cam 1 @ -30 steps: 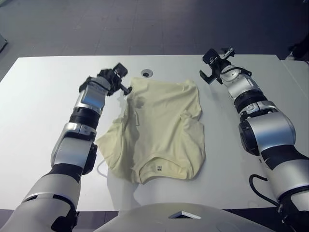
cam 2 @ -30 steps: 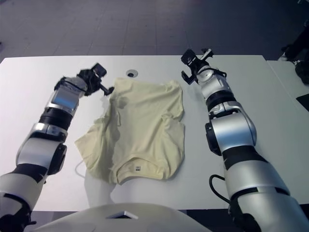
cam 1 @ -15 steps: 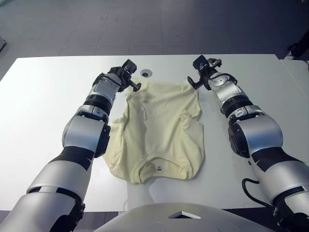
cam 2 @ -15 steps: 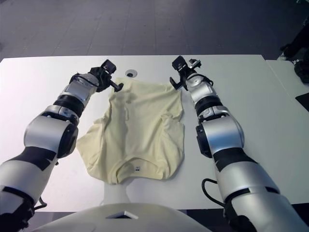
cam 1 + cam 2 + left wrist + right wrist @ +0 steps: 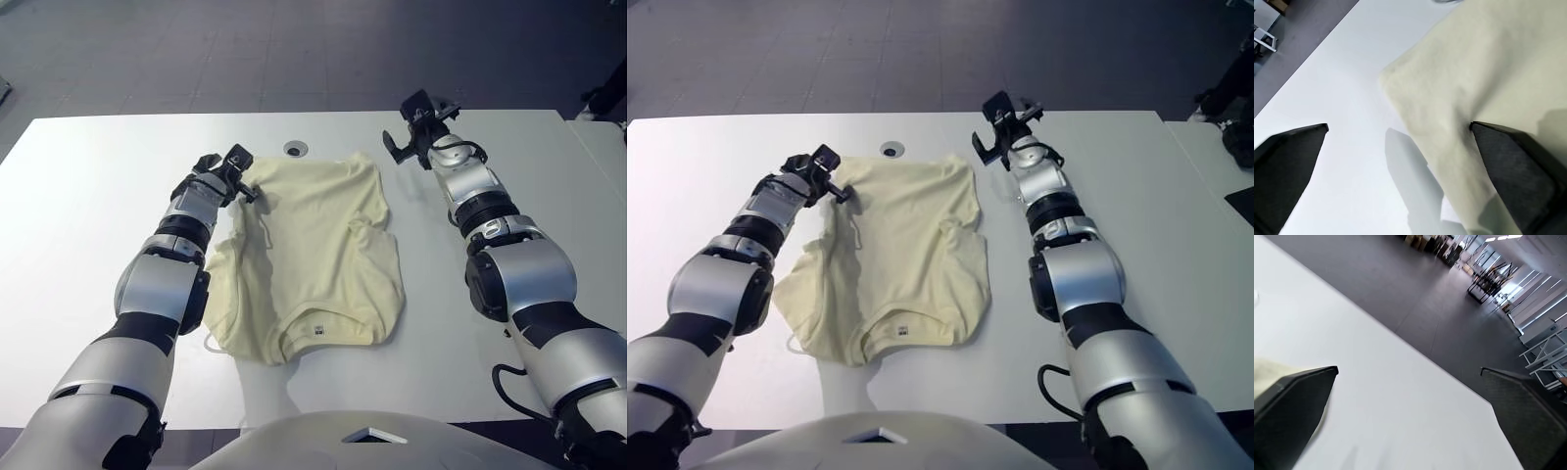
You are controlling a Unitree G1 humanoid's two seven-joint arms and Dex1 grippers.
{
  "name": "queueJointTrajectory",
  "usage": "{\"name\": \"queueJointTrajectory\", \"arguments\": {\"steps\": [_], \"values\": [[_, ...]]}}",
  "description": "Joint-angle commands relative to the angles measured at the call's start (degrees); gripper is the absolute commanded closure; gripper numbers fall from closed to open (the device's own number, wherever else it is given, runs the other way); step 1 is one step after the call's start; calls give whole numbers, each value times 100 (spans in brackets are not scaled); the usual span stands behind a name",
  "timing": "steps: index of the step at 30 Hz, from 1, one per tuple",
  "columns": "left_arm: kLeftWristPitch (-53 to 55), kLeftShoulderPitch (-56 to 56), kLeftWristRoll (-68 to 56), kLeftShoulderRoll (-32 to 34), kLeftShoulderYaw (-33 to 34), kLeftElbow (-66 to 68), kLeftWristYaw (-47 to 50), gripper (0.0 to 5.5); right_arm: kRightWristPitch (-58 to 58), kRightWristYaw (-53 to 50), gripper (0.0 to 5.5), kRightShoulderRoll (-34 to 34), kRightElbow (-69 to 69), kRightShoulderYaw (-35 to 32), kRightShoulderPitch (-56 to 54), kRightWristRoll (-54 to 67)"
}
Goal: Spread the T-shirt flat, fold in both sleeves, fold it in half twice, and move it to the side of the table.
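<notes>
- left fingers (image 5: 1520, 161) are spread wide with nothing gripped; the far-left corner of the T-shirt (image 5: 313, 245) sits between them, and one finger is over the cloth
- right fingers (image 5: 1288, 404) are wide open too and empty, over the table (image 5: 88, 196) just past the shirt's far-right corner
- the shirt is pale yellow, mid-table, collar toward the near edge, right sleeve rumpled
- small round grommet (image 5: 295, 148) in the table just beyond the shirt's far edge
</notes>
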Motion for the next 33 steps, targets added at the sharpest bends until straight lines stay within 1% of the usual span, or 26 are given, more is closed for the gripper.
{"name": "queueJointTrajectory", "arguments": {"steps": [1,2,4,5,6,7,9,11,12,14,16,19,26,33], "values": [[-68,248,-391,-19,400,-6,-254,10,1026,826,11,-62,-1402,-594,594,956],[-162,159,-595,-51,576,-128,-373,10,1461,1056,11,-102,-1920,-691,862,1188],[-284,6,-1033,-65,902,-621,-726,10,2791,1516,11,-242,-3477,-839,1701,1754],[-282,-6,-1197,-21,1006,-994,-867,10,3492,1699,11,-311,-4269,-928,2118,2099],[-31,112,-1435,79,1157,-1753,-1020,10,4205,1837,11,-420,-5146,-1033,2560,2450],[312,322,-1639,192,1280,-2595,-1132,10,4800,1865,11,-477,-5818,-1189,2867,2744],[1371,1036,-2085,438,1600,-4759,-1222,10,5897,1805,11,-527,-6963,-1580,3388,3299],[2407,1829,-2382,624,1943,-6662,-1135,10,6651,1797,11,-574,-7763,-1762,3882,3648],[2969,2230,-2515,632,2223,-7581,-970,10,6916,1819,11,-594,-8038,-1784,4145,3763],[3806,2791,-2691,514,2733,-8881,-651,10,7281,1816,11,-576,-8352,-1804,4575,3874],[4429,3047,-2688,309,3056,-9716,-388,10,7460,1845,11,-553,-8463,-1728,4910,3902],[4991,3048,-2717,133,3255,-10348,-174,10,7519,1846,11,-490,-8527,-1529,5209,3889],[5690,2834,-2787,107,3253,-10657,-41,10,7666,1682,13,-257,-8812,-1262,5564,3976],[6415,2659,-2953,34,3196,-10993,263,10,7627,1299,125,-3,-8571,-1141,5329,3908]]}}
